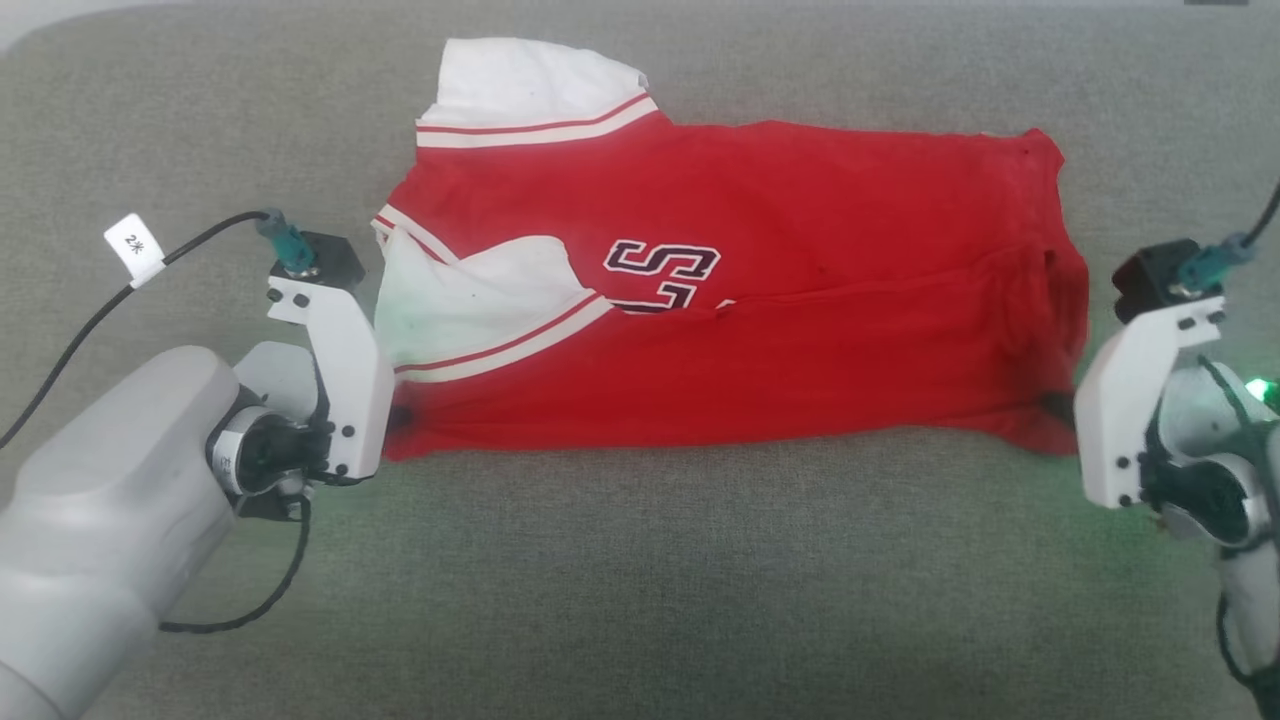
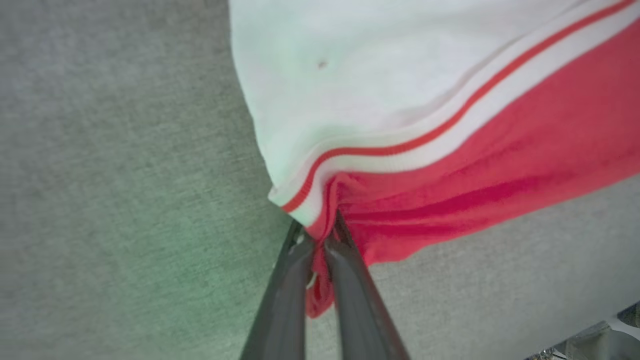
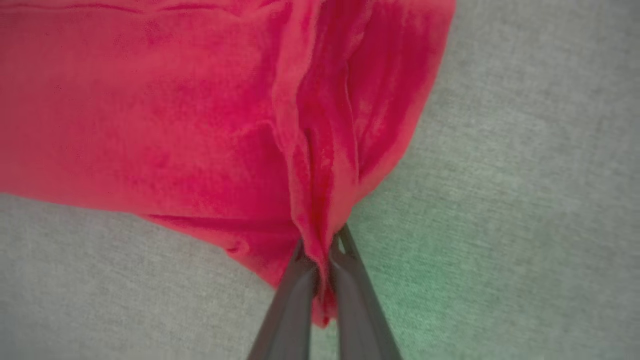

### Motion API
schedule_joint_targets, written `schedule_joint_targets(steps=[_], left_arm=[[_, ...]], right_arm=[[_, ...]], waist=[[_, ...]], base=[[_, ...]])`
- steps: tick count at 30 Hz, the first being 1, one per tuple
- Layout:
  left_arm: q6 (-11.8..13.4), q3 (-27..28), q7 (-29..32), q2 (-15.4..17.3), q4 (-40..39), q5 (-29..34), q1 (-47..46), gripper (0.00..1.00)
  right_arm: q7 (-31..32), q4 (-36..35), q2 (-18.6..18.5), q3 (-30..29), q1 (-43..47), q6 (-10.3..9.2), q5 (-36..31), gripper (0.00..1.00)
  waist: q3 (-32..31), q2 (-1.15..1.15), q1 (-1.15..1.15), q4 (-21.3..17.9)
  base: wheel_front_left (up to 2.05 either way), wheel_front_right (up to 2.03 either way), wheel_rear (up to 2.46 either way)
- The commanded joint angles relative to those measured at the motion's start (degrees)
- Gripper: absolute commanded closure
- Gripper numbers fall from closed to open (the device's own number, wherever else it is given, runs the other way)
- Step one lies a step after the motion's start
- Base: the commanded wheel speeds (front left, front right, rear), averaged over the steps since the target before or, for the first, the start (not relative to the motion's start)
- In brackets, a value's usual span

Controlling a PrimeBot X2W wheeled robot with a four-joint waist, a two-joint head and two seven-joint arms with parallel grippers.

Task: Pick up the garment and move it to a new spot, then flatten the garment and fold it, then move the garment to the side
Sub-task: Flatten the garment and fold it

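Observation:
The garment (image 1: 760,320), a red T-shirt with white sleeves and striped trim, lies sideways on the grey cloth surface (image 1: 640,580), its near long edge folded over the black-white chest print. My left gripper (image 1: 398,418) is at its near left corner; in the left wrist view the left gripper (image 2: 318,227) is shut on red fabric of the garment (image 2: 450,165) beside the striped trim. My right gripper (image 1: 1058,405) is at the near right corner; in the right wrist view the right gripper (image 3: 320,247) pinches a bunched fold of the garment (image 3: 150,125).
The grey cloth surface stretches all around the garment, with open room in front of it (image 1: 640,600) and behind it (image 1: 850,60). A black cable with a white tag (image 1: 135,246) runs from my left wrist.

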Motion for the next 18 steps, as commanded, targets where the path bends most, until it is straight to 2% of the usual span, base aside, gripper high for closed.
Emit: schedule_joint_targets(steps=[1, 5, 11, 18], left_arm=[[1.2, -0.8, 0.8, 1.9, 0.7, 0.9, 1.1, 1.00], [3.0, -1.0, 2.8, 3.7, -3.1, 0.8, 1.8, 1.00], [8.0, -1.2, 5.6, 8.2, -12.0, 0.4, 4.0, 1.00], [14.2, -1.9, 6.6, 13.2, -23.7, -0.4, 9.4, 1.00]], right_arm=[[0.8, -0.3, -0.8, 0.0, 1.3, -0.09, 0.7, 1.00], [3.2, -3.2, -2.8, -0.2, 3.4, -0.09, 2.9, 1.00], [6.8, -8.5, -5.3, -2.1, 8.1, -0.09, 4.8, 1.00], [11.0, -14.4, -4.6, -5.4, 15.7, -0.09, 5.6, 1.00]], waist=[[-0.5, 0.00, 0.00, 0.3], [-1.3, 0.00, 0.00, 0.7], [-2.2, 0.00, 0.00, 1.3], [-2.3, 0.00, 0.00, 1.4]], base=[[0.00, 0.00, 0.00], [0.00, 0.00, 0.00], [0.00, 0.00, 0.00], [0.00, 0.00, 0.00]])
